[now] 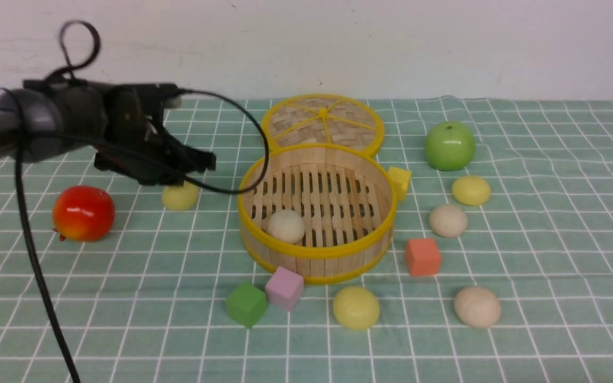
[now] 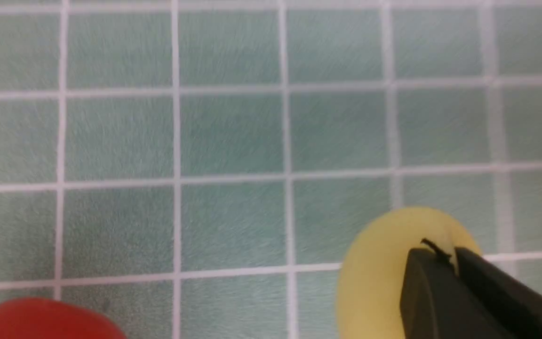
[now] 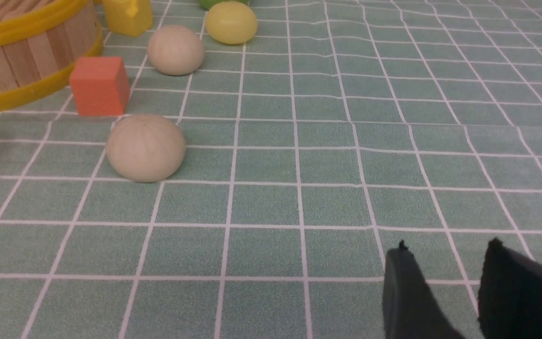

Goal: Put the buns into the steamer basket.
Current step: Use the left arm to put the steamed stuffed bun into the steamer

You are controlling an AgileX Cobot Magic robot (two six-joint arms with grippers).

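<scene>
The steamer basket (image 1: 361,252) stands mid-table with one beige bun (image 1: 286,226) inside. Five buns lie on the cloth: pale yellow ones at the left (image 1: 180,196), front (image 1: 356,307) and right (image 1: 471,190), and beige ones at the right (image 1: 448,220) and front right (image 1: 477,307). My left gripper (image 1: 203,159) pinches the left yellow bun (image 2: 379,278); its jaws (image 2: 445,254) are shut on it. My right gripper (image 3: 447,247) is open and empty, low over bare cloth, with the near beige bun (image 3: 145,147) ahead of it. It is out of the front view.
The woven lid (image 1: 322,125) lies behind the basket. A red apple (image 1: 83,213) sits at the left and a green apple (image 1: 449,145) at the back right. Yellow (image 1: 399,182), orange (image 1: 422,256), pink (image 1: 284,288) and green (image 1: 246,304) cubes ring the basket.
</scene>
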